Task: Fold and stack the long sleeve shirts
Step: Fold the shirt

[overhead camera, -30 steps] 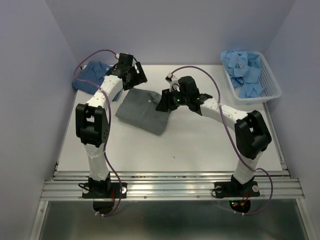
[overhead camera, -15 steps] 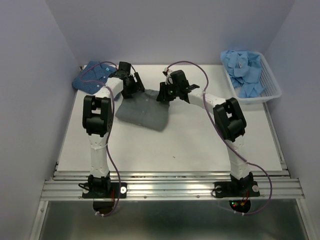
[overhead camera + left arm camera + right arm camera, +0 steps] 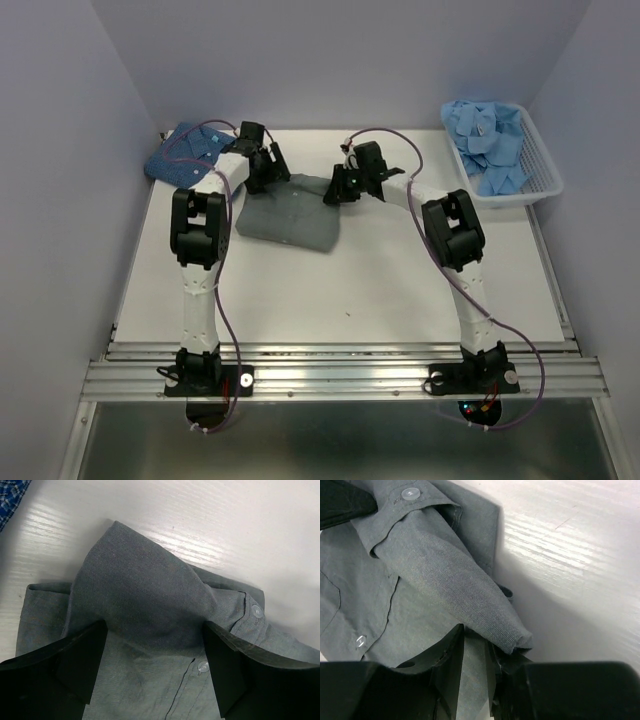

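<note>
Taking hold of the folded grey shirt (image 3: 290, 218) at its collar edge, far on the tabletop (image 3: 400, 290).
The left fingers (image 3: 77, 662) stand wide open astride a cloth ridge; the right fingers (image 3: 450, 667) are closing on a fold. Next, I think, the left must close before lifting. How firm the right pinch will be cannot be seen.

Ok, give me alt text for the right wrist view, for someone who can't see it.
The right gripper has its jaws nearly together at the tip of a raised fold of the dark grey shirt; whether they pinch it is unclear. The shirt, with a clear button near the top, fills the left side, and the white table lies to the right.
</note>
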Robot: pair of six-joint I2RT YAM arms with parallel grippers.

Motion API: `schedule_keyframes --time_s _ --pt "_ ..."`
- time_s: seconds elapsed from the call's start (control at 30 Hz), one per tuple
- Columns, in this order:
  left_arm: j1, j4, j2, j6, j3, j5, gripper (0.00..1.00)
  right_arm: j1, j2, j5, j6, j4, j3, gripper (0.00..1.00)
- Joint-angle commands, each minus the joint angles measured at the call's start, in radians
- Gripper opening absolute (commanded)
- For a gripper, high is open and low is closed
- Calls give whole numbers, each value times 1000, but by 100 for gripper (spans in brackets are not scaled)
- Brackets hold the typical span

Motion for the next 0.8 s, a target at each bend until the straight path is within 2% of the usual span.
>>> schedule_keyframes --time_s 0.0,0.13,0.17,0.3,0.43,0.6,0.77 --pt "3 -25 -170 43 28 -38 89 2 -101 -87 -15 -6 26 28" --pt "2 85 -354 42 -121 18 90 2 -204 -167 -17 43 -43 28" --pt "2 109 -427 28 -208 37 90 2 -227 -183 -3 81 -58 28" --pt "3 234 -559 -6 -434 93 91 2 -199 -172 19 100 -42 27" --pt "2 326 -603 -30 -629 153 91 2 -130 -167 40 89 44 26" --pt "3 327 -562 -43 -729 135 91 2 15 -123 56 83 185 23" --pt "5 350 -551 -53 -847 108 91 2 140 13 59 57 294 23"
